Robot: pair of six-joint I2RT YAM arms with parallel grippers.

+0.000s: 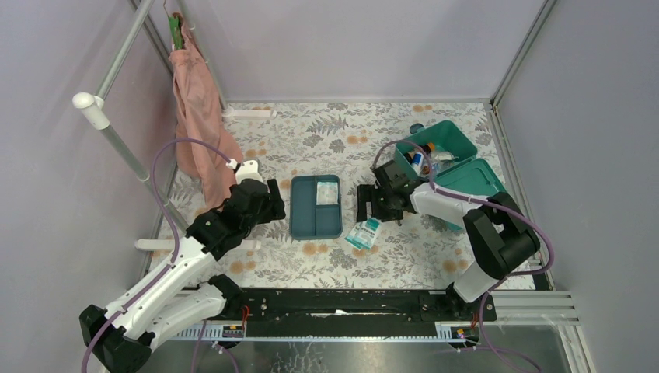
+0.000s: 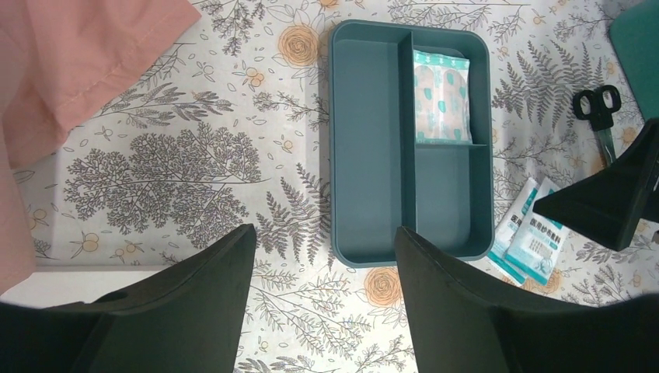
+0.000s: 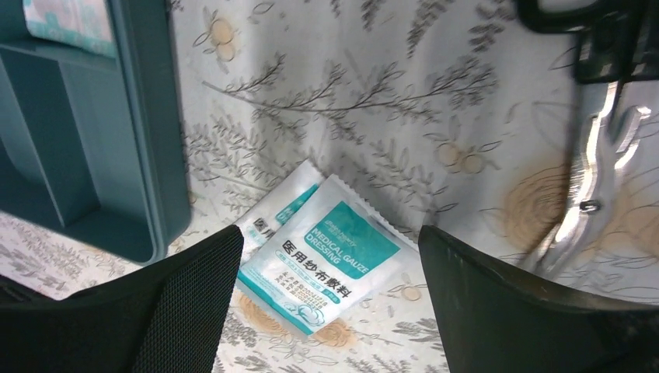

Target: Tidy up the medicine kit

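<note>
The teal-green medicine kit [image 1: 447, 159] stands open at the back right with bottles inside. A darker divided tray [image 1: 307, 217] lies mid-table with a packet [image 1: 327, 192] in its upper right compartment; it also shows in the left wrist view [image 2: 365, 148]. Two gauze dressing packets [image 3: 322, 260] lie overlapping on the cloth right of the tray, also seen from above [image 1: 364, 231]. My right gripper [image 1: 365, 203] is open and empty just above them [image 3: 326, 256]. My left gripper [image 1: 273, 203] is open and empty left of the tray [image 2: 322, 256].
Scissors [image 2: 598, 113] lie on the floral cloth right of the packets, blurred in the right wrist view [image 3: 594, 179]. A pink cloth [image 1: 198, 116] hangs from a rail at the back left. A white bar [image 1: 249, 113] lies at the back.
</note>
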